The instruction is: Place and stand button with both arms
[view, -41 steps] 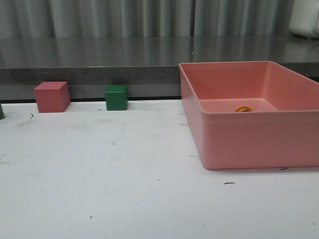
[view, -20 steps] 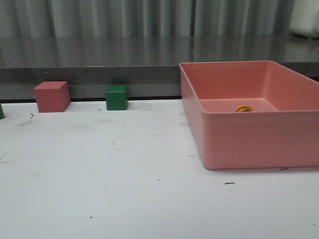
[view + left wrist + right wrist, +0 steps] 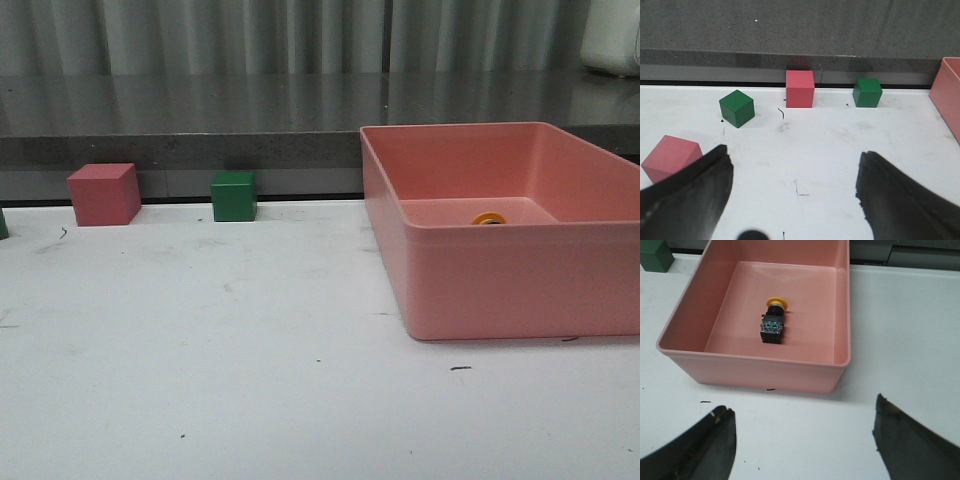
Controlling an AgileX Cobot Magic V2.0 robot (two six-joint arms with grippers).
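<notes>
Push-button (image 3: 773,322) lying on its side on the floor of the pink bin (image 3: 760,373), ahead of the right hand (image 3: 802,440).
Right hand spread, empty, well short of the bin; left hand (image 3: 795,195) spread over bare desk (image 3: 815,150), far from the button.

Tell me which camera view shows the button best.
The right wrist view: the button lies on its side on the floor of the pink bin, whole and unblocked. The front view shows only a sliver of its yellow cap over the bin wall. The left wrist view does not show it.
</notes>
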